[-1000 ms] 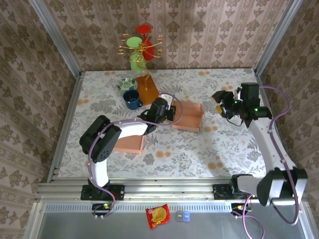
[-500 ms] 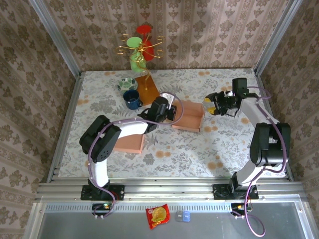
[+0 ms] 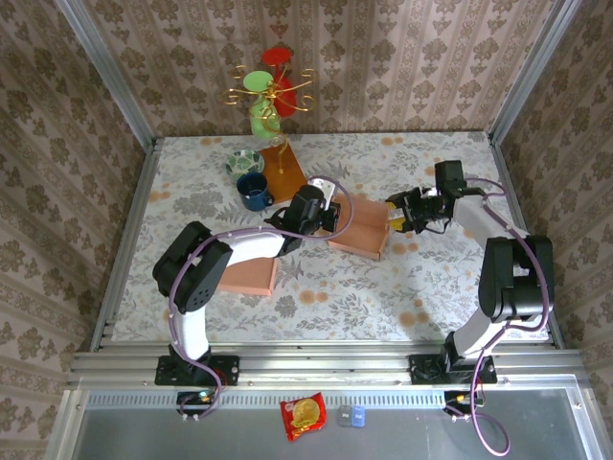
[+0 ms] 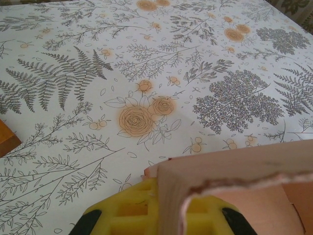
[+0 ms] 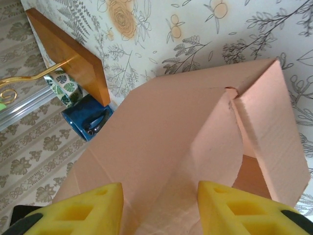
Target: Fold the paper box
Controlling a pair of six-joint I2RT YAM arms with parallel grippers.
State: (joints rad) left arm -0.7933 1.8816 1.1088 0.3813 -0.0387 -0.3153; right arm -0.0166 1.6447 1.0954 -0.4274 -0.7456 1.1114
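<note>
The paper box sits mid-frame in the top view. The left gripper pinches its left wall tight. The right gripper has its jaws spread wide astride the right wall.

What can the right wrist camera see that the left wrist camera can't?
Right wrist, not left: a blue cup, a wooden board, and the open right gripper straddling the box's wide flaps. Left wrist, not right: the left gripper pinching a box wall. Both: pink box, yellow fingers, floral tablecloth.
</note>
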